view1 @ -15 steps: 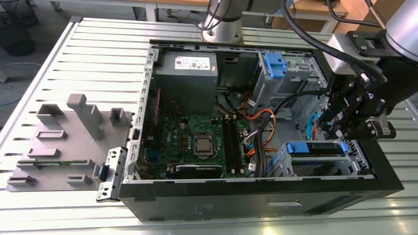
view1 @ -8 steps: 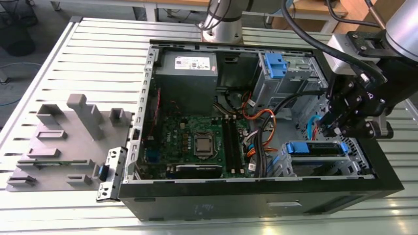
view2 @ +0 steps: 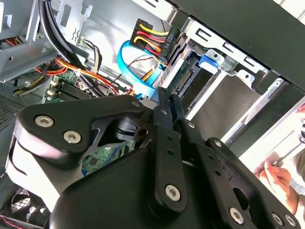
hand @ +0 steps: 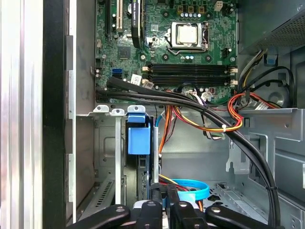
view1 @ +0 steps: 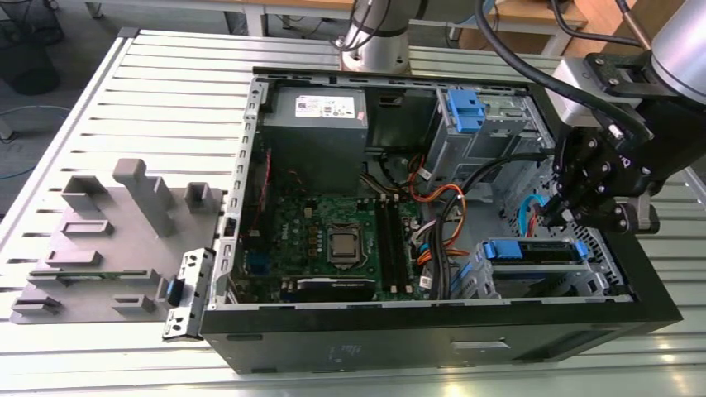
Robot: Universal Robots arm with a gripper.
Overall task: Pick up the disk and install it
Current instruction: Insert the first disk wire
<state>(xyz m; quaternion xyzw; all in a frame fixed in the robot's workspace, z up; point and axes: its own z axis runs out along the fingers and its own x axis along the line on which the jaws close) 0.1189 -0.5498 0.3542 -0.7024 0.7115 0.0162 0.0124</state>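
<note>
Clenched on nothing that I can see, the pincer hangs low inside the computer case. Directly ahead of its tips is the blue cable loop, very near and maybe touching, I cannot tell which. The disk sits on edge in the drive bay, framed by its blue carrier. Its long axis runs straight away from the pincer. Farther beyond lie the black cables, then the motherboard.

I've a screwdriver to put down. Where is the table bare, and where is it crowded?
Bare: the table slats in the corner bordered by the grey fixture and the case. Crowded: inside the case, where cables and the gripper hem in the disk.
</note>
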